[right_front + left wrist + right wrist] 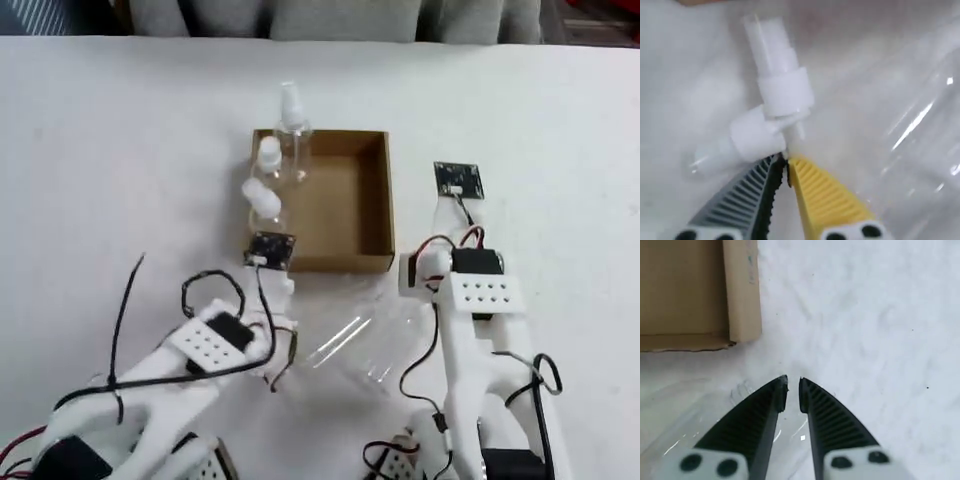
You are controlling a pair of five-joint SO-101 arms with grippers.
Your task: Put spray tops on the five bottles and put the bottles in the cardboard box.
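Observation:
The cardboard box (345,200) lies open at the table's middle. Three clear bottles with white spray tops (270,152) stand or lean along its left wall. Two more clear bottles (365,340) lie capless on the table in front of the box, between the arms. In the left wrist view, two loose white spray tops (782,85) (752,137) lie touching each other. My left gripper (786,161) is shut, its tips right against them with nothing seen between the fingers. My right gripper (792,386) is shut over the table by the box's front right corner (742,295), beside a clear bottle (700,410).
White tabletop (120,150) spreads wide on the left, right and behind the box. Cables loop around both arms near the front edge. A clear bottle (920,125) lies close to the left gripper's yellow finger.

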